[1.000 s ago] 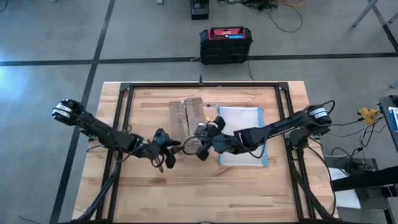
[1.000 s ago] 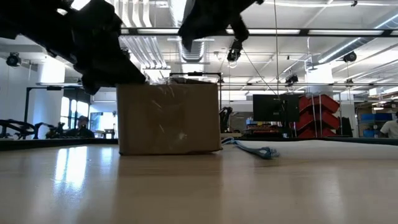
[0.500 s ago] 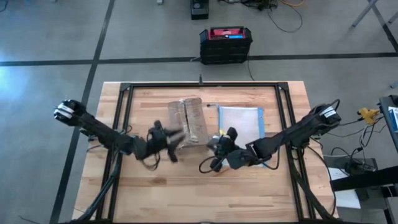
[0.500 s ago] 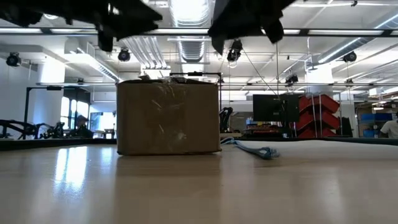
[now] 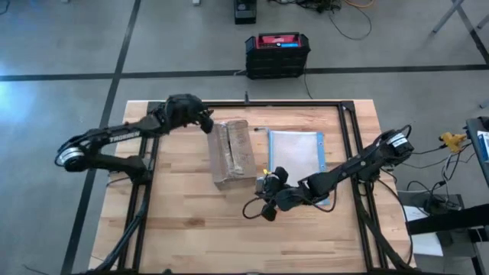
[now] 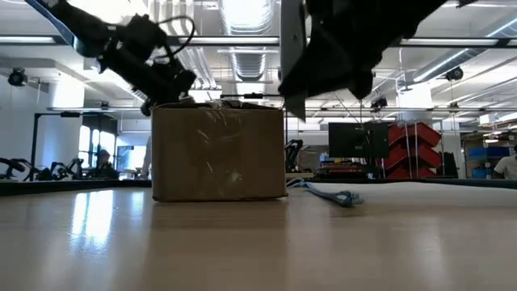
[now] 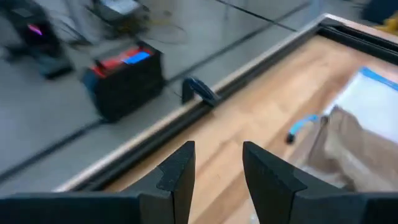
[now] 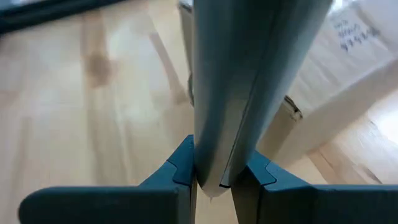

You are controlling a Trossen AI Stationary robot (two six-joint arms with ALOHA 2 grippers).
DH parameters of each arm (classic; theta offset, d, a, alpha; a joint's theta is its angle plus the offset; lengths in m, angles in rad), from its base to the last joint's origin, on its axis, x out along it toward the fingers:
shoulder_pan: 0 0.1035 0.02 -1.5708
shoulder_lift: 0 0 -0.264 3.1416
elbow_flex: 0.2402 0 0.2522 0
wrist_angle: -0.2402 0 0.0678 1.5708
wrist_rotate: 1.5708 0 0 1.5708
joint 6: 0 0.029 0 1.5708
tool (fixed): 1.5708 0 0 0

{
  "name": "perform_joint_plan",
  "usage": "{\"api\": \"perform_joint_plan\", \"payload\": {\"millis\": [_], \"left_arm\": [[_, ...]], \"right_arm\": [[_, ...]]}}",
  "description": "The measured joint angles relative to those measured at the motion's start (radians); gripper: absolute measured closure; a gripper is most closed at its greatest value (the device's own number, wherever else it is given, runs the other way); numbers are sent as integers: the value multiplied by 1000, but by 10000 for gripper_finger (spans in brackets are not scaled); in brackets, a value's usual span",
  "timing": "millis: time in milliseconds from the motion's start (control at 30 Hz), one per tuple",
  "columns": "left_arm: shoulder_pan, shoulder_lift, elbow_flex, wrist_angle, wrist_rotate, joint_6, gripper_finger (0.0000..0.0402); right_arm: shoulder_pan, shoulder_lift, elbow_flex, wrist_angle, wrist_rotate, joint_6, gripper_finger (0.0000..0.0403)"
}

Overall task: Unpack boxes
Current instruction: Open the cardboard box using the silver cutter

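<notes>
Left hand (image 5: 205, 121) swung from box's near side to its far corner, fingers apart, empty. Right hand (image 5: 265, 208) grips flat grey blade (image 8: 239, 81) near box (image 5: 233, 153), mid-worktop (image 5: 191, 221). Box looks still taped; you next bring blade to tape seam.

Both arms were dark, nearly black, built from long slim links with chunky joints. The left arm (image 5: 114, 137) had white lettering along its upper link and a silvery-white ring at the shoulder end; the right arm (image 5: 348, 169) had the same pale ring. Thin black cables looped off each wrist. Up close, the left gripper (image 7: 217, 174) fingers (image 7: 177, 171) were flat, dark teal-black wedges with angled tips.
</notes>
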State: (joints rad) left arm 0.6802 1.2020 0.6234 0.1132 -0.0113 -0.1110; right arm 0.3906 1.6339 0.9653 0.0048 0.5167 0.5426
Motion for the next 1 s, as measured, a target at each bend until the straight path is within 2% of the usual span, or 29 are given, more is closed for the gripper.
{"api": "perform_joint_plan", "payload": {"millis": [67,100,233,367,533,767,833,1000], "left_arm": [[25,30,-26,41,97,11,283],[25,43,-39,47,109,20,283],[5,74,-82,53,108,36,283],[-28,50,-102,1,85,9,283],[-87,-73,-112,-184,47,-29,283],[-192,-357,-122,-555,-52,-92,283],[-222,-434,-122,-596,-60,-119,283],[-318,-554,-137,-564,-69,-144,283]], "right_arm": [[-13,20,0,-2,-1,-7,361],[-20,27,0,-2,-1,-13,361],[-69,30,0,-30,6,-70,361],[-127,28,0,-56,-2,-149,361],[-191,22,0,-66,-1,-275,361],[-238,-27,1,-140,18,-370,361],[-236,-54,7,-166,18,-380,361],[-212,-123,8,-257,8,-396,361]]}}
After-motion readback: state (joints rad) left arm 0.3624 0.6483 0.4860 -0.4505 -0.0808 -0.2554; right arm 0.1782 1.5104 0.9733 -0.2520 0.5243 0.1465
